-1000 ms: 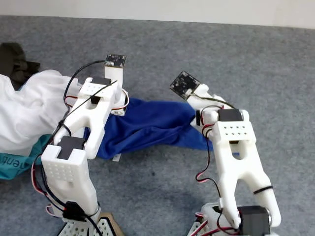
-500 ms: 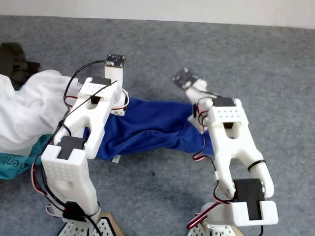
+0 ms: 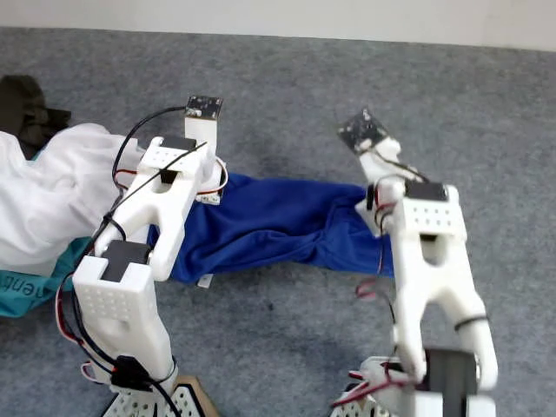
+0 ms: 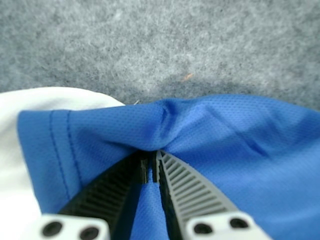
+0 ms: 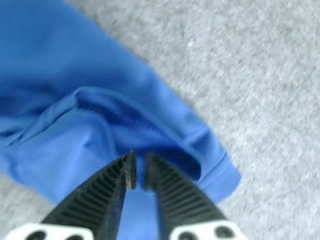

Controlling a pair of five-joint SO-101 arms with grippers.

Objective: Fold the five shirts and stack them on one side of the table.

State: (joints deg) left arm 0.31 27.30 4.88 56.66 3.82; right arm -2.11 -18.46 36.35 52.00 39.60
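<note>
**A:** What fills most of the high view?

**B:** The grey, felt-like table [image 3: 486, 122]. A crumpled white shirt [image 3: 48, 195] lies at its left side and runs off the frame edge, so its full outline cannot be made out.

**A:** And the blue shirt?

**B:** The blue shirt [image 3: 278, 221] lies stretched across the middle of the table, between the two arms. Its left end is hidden under the left arm [image 3: 148, 234], and its right end goes under the right arm [image 3: 430, 261]. It lies just beside the white shirt, and in the left wrist view the two overlap.

**A:** Are there other garments?

**B:** A teal shirt [image 3: 30, 282] peeks out from beneath the white one and is cut off at the left edge. A dark piece of cloth [image 3: 26, 104] sits at the far left corner, too bunched to tell what it is.

**A:** What about the pincers?

**B:** From above, the wrists cover both. In its own view, the left gripper [image 4: 150, 162] has its jaws pressed together on a pinched fold of the blue shirt near a stitched hem. The right gripper [image 5: 139, 170] is slightly open and empty above blue fabric, beside a hemmed edge that looks like a sleeve end. How deep the cloth sits between the left gripper's fingers is hidden.

**A:** Anything smaller?

**B:** A tiny orange fleck [image 4: 187, 77] lies on the table beyond the blue shirt.
</note>
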